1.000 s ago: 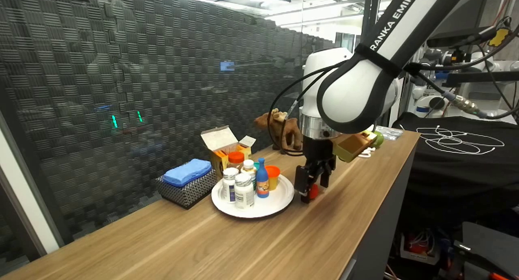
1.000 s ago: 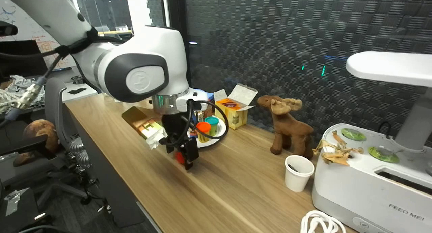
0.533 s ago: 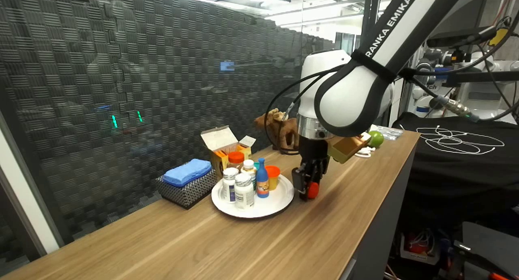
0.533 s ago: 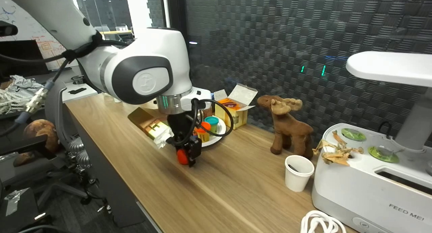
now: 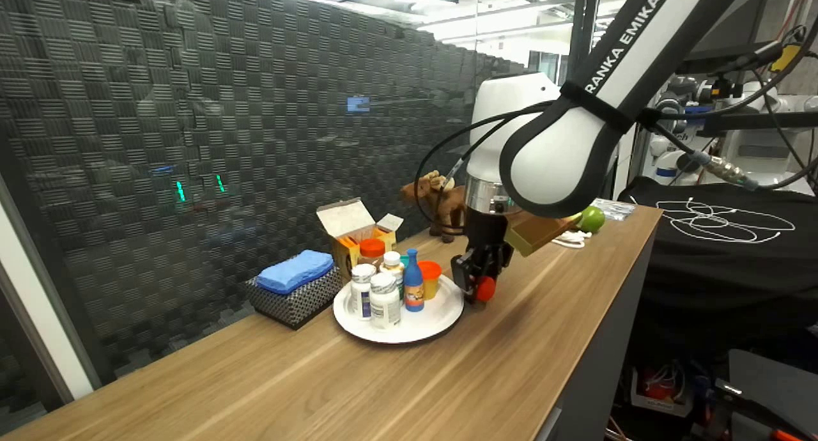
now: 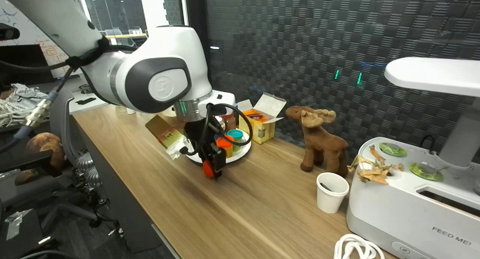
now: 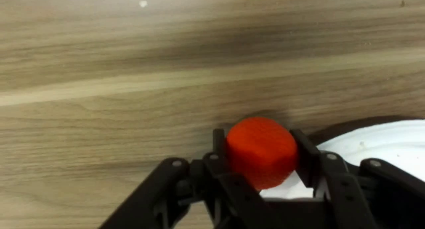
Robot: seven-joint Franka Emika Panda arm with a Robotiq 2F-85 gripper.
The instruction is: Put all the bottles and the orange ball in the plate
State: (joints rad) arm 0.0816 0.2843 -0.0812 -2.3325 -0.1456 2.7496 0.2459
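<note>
My gripper (image 7: 257, 133) is shut on the orange ball (image 7: 262, 152), a finger pressed to each side of it. In both exterior views the ball (image 5: 486, 289) (image 6: 208, 169) hangs low at the fingertips, seemingly just above the wood, beside the white plate (image 5: 422, 329). The plate's rim (image 7: 382, 139) shows under and right of the right finger in the wrist view. Standing on the plate are white bottles (image 5: 385, 307), a blue bottle (image 5: 413, 284), a yellow tub with an orange-red lid (image 5: 429, 282), a teal-lidded tub (image 6: 235, 135) and a red-capped jar (image 5: 371, 252).
Behind the plate stand an opened yellow box (image 5: 348, 252) and a patterned box (image 5: 297, 303) with a blue cloth (image 5: 295, 271). A plush moose (image 6: 322, 142), paper cup (image 6: 332, 193) and white planter (image 6: 408, 202) are farther along. A gold box (image 5: 540, 233) rides on the wrist.
The fingers have closed from wide around the ball to a grip on it. Gripper and ball have since shifted toward the plate.
</note>
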